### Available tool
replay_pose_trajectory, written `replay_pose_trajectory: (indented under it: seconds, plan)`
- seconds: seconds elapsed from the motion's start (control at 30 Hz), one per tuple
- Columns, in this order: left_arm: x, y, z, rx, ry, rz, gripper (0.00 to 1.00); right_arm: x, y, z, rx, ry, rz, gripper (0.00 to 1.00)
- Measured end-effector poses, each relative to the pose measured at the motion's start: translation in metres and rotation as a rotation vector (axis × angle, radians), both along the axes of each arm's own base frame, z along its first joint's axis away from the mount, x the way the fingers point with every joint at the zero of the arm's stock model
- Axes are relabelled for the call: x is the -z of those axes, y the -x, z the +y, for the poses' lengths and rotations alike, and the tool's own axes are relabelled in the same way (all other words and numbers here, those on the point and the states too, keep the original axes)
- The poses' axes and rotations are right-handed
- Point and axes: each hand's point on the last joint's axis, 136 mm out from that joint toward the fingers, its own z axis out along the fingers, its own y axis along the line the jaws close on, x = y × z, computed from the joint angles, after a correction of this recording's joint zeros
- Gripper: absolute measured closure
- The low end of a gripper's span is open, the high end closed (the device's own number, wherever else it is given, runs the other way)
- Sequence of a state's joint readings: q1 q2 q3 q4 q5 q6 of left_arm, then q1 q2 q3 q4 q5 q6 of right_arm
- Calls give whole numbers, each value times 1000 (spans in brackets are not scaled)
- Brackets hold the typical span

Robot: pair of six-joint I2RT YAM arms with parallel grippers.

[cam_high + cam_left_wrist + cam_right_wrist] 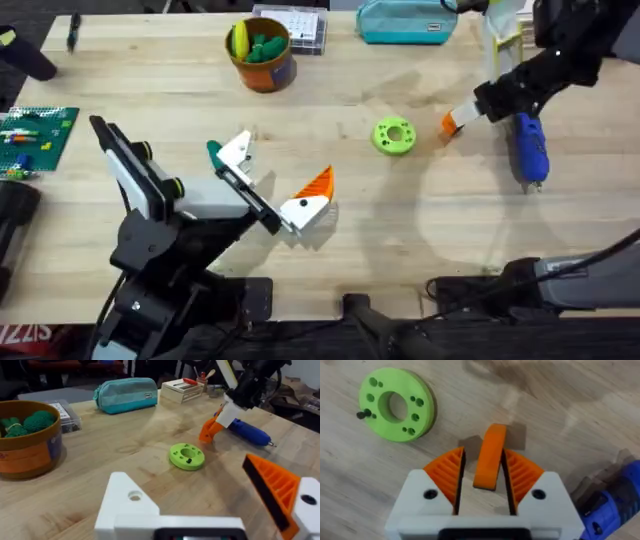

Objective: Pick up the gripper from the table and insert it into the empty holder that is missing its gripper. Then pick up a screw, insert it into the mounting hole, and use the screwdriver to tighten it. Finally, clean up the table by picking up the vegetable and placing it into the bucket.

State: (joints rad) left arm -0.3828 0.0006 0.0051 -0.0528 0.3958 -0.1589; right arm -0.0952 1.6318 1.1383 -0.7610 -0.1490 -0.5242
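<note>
Orange plastic gripper piece (489, 457) is sitting ungripped between the right gripper's (485, 477) fingers; left gripper's (283, 185) fingers are standing released above the bench (150, 90).

Workshop: wooden bench (150, 80), screwdriver (529, 147), parts box (300, 28)

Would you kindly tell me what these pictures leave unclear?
- Screwdriver: cut off by the right wrist view's edge; overhead, the right arm covers its top.
- Bucket: cut off by the left wrist view's edge.
- Green ring: holes too small overhead.
</note>
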Motion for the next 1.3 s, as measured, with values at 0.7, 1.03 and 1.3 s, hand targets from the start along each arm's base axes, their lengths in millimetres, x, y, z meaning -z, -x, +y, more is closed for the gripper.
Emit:
replay_pose_trajectory:
  seconds: [0.7,1.03,1.3]
  plan:
    - [0,0,0,0,0,0,6,-10,-4,-1,8,2,-5,973]
    - [0,0,0,0,0,0,6,-14,-6,-1,22,-1,-10,978]
    - [0,0,0,0,0,0,6,-83,-26,-1,129,-38,-198,979]
